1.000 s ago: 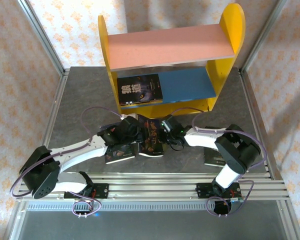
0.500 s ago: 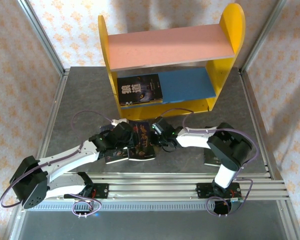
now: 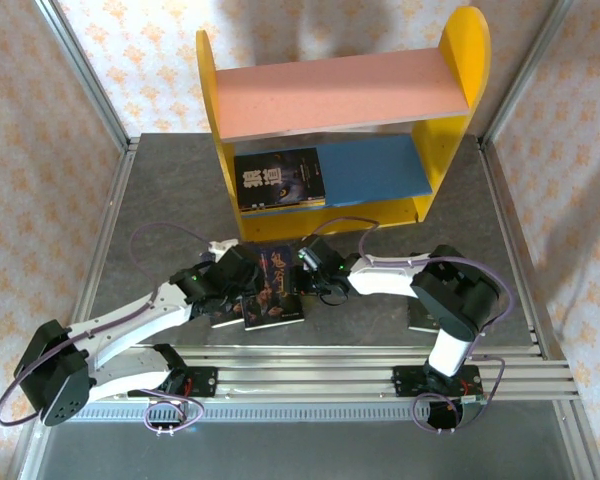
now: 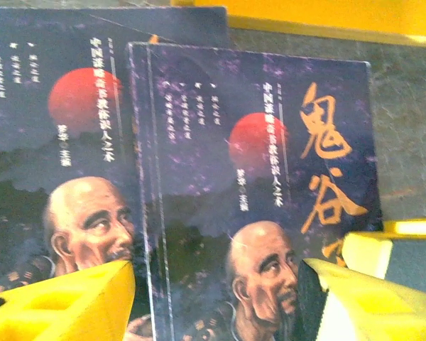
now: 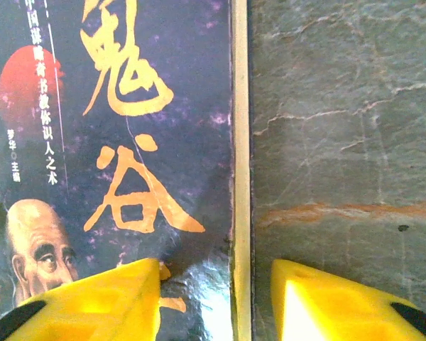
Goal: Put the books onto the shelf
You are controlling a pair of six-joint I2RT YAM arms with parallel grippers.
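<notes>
Yellow side panels frame the shelf [image 3: 458,60] at the far end of the grey tabletop [image 3: 160,200], and one dark paperback [image 3: 278,178] already lies flat on the left half of its blue board [image 3: 375,168], under the pink board [image 3: 340,95]. Down in front, both arms meet over a small pile: the top book [image 3: 275,285], dark purple with big orange characters and a bald bearded face, lies overlapping a matching lower book [image 4: 57,106]. The left hand [image 3: 242,280] comes in from the left, its yellow fingers [image 4: 64,298] spread wide above the top book's cover, nothing clamped. The right hand [image 3: 310,268] sits at that book's right edge, also apart: one finger [image 5: 92,298] over the cover, the other over bare tabletop, the edge running between them. A spare book [image 3: 418,318] lies partly under the right arm
</notes>
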